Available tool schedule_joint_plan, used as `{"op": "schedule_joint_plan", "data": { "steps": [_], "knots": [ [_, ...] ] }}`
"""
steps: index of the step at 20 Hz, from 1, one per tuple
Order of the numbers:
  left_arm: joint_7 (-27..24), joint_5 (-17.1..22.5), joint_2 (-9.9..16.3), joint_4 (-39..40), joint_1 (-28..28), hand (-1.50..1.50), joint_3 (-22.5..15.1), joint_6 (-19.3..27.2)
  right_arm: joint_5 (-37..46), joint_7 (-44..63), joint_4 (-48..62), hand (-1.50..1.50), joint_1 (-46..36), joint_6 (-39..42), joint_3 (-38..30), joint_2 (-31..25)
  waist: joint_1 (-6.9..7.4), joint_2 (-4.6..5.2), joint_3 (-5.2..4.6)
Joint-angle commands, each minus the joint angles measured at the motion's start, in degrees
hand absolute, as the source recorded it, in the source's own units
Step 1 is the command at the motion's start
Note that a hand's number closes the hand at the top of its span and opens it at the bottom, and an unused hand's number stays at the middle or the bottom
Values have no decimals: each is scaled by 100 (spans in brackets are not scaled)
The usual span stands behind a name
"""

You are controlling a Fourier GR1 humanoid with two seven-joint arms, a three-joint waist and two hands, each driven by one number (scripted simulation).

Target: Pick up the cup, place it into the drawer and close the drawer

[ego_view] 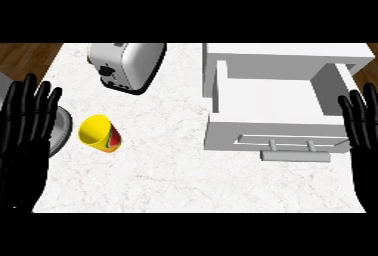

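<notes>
A yellow cup (100, 133) with a red and green pattern lies tilted on the white marble counter (170, 170), its mouth toward the upper left. The white drawer (269, 100) stands pulled open at the right, nothing inside it, with its handle (294, 146) on the near front. My left hand (26, 125) rests open at the left edge, fingers up, just left of the cup and apart from it. At the right edge my right hand (363, 125) rests open, fingers up, beside the drawer's right wall.
A silver toaster (127, 64) stands at the back, left of the drawer. A grey round plate (60, 131) shows partly behind my left hand. Wood floor shows past the counter's far corners.
</notes>
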Motion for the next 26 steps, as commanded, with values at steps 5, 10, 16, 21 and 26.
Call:
{"op": "schedule_joint_plan", "data": {
  "steps": [5, 10, 16, 21, 26],
  "knots": [
    [-251, 1409, 706, 293, 24, -150, 683, -1280, 621, 52, -160, -150, -132, -362, 478, 337, -87, 87, 114],
    [164, 2335, 397, 956, 251, -150, 834, -1350, 497, -20, 105, -150, 126, 197, 313, -143, -97, 87, 115],
    [-95, 2493, 335, 1654, 154, -150, 919, -1724, 391, -51, 617, -150, -380, 272, -8, -158, -94, 89, 118],
    [-339, 2086, 518, 2182, 164, -150, 1285, -1654, 150, 164, 491, -150, -446, 460, -233, -306, -109, 89, 118],
    [-1049, 1548, 535, 3215, -51, -150, 1440, -1588, 282, -120, 644, -150, -375, 498, -192, -230, -111, 91, 118]
  ]
}}
